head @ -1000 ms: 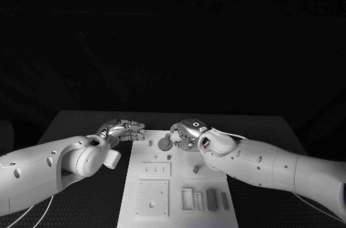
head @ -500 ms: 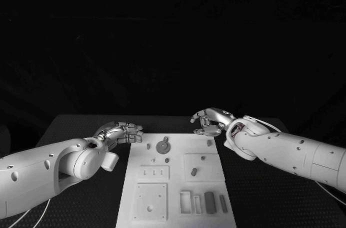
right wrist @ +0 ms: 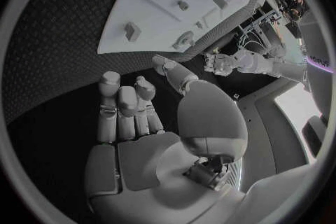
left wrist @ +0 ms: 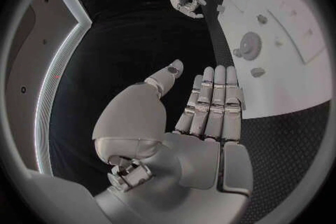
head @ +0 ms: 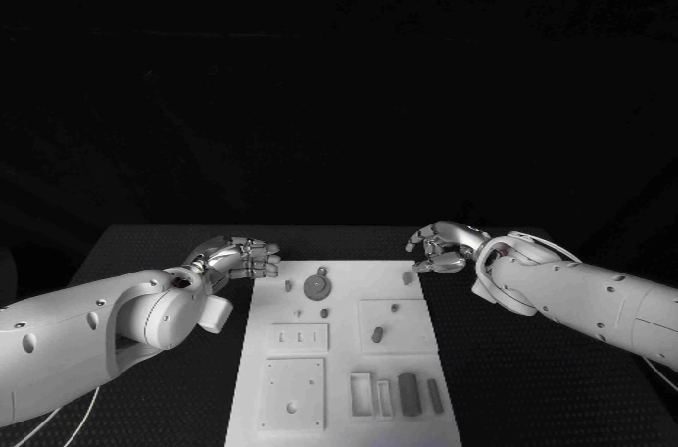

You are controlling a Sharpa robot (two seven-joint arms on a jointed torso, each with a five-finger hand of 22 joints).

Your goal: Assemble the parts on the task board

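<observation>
Spanning the middle of the black table [head: 156, 251], the white board [head: 346, 354] runs lengthwise away from the robot, flat and square to it. Left hand [head: 240, 258] sits just off the board's far left corner, fingers straight and close together, holding nothing. Right hand [head: 445, 248] hovers off the far right corner, fingers loosely curled and apart, nothing in them as far as the views show. Progress, judged from how things lie: partway at best. On the board, a round disc part [head: 319, 287] sits near the far end, apparently seated in its place, with small pegs [head: 288, 286] beside it. Further in come two raised square plates, the right one carrying a small oval part [head: 377, 335]; nearer the robot a larger square plate [head: 294, 392] with a round hole near its middle. At the near right, two white frames look open and unfilled, with two dark bars lying beside them. Which pieces are pressed home I cannot tell. Parts read grey, small, matte, low against the white.
</observation>
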